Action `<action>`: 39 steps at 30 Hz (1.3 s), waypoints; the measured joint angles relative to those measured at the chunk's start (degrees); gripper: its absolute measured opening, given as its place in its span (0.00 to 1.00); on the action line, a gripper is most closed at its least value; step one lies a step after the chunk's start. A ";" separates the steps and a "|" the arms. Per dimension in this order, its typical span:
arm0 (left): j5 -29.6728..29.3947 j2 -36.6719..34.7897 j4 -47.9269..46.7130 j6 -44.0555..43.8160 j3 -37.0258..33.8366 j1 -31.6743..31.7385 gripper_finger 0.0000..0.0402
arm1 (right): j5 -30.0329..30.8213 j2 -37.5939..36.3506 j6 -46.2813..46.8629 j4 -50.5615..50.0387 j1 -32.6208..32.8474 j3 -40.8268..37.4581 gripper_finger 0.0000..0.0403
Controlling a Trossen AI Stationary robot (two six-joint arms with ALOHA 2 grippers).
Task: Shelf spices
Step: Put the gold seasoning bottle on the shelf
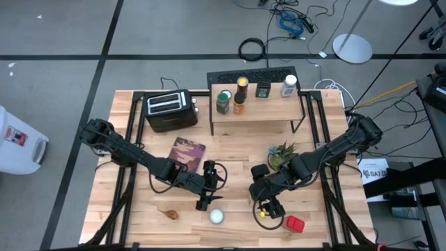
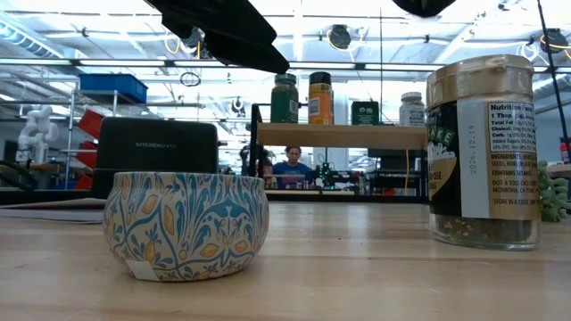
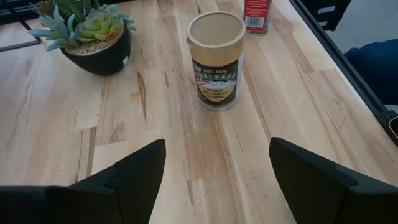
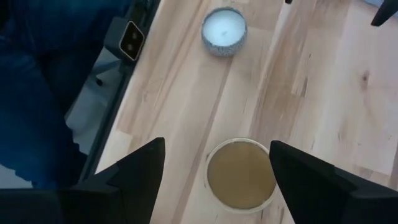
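A tan-topped spice jar (image 3: 216, 59) stands upright on its base on the table near the front edge. My right gripper (image 4: 216, 149) hovers open above it, and the jar's top (image 4: 241, 174) shows between and below the fingers, untouched. My left gripper (image 3: 216, 149) is open and empty, to the left of the jar and pointing at it. A red-capped spice (image 1: 295, 224) lies to the right of the jar. The shelf (image 1: 256, 108) at the far middle carries several spices, among them a green jar (image 1: 223, 102) and a white one (image 1: 289, 86).
A round patterned tin (image 2: 186, 223) with a white top sits left of the jar. A potted plant (image 1: 282, 155) stands behind my right gripper. The book (image 1: 187, 152) lies mid-table and the black toaster (image 1: 166, 110) stands left of the shelf. A small brown thing (image 1: 169, 213) lies front left.
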 joint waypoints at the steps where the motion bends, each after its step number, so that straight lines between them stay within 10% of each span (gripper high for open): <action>1: 0.00 0.00 0.00 -0.01 0.00 0.00 0.74 | 0.05 0.00 0.00 0.40 0.00 -0.62 0.69; 39: -0.23 -0.01 0.07 -0.02 0.00 0.04 0.74 | 2.31 3.20 0.94 7.97 0.18 -7.72 0.83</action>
